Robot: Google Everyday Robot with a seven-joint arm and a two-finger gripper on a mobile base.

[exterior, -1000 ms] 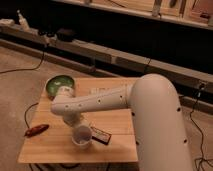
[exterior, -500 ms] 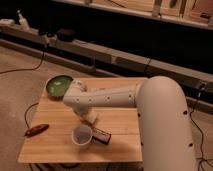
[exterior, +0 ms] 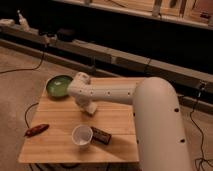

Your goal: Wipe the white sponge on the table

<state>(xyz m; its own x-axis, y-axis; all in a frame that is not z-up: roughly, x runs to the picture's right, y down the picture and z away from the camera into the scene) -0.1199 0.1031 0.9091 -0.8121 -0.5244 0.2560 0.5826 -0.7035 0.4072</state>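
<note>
The table (exterior: 55, 145) is small, with a pale wooden plank top. My white arm reaches across it from the right. Its wrist bends down near the table's middle, and the gripper (exterior: 89, 108) sits low over the planks, just right of the green bowl. The white sponge is hidden; I cannot pick it out under or beside the gripper.
A green bowl (exterior: 59, 86) stands at the table's back left. A white round cup (exterior: 81, 136) stands near the front, with a dark small box (exterior: 102, 135) lying against its right side. A red-orange object (exterior: 36, 130) lies at the left edge. Cables run on the floor around the table.
The gripper has drawn back from over the cup toward the table's middle, leaving the cup and the dark box uncovered.
</note>
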